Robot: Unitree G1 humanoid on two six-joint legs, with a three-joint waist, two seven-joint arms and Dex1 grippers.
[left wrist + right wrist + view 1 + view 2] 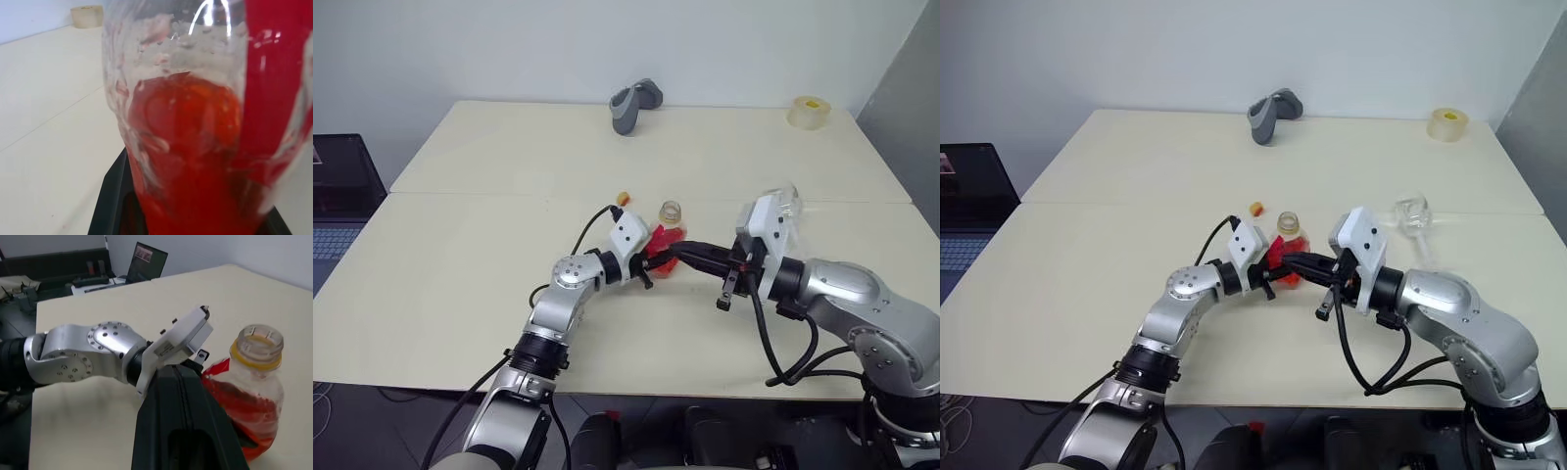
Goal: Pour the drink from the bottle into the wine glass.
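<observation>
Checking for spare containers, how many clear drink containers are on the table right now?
2. The bottle, uncapped, is held in the left hand near the table's middle. The wine glass is to its right, beyond the right arm. None seem hidden.

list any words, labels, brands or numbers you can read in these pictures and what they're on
None can be read.
Red label band on the small clear plastic bottle: no print legible.
Open laptop screen beyond the table: image too small to read.

Wall (607, 39): plain white, behind the table.
Table (460, 284): cream top, seam across the middle.
Laptop (337, 186): open, left of the table.
</observation>
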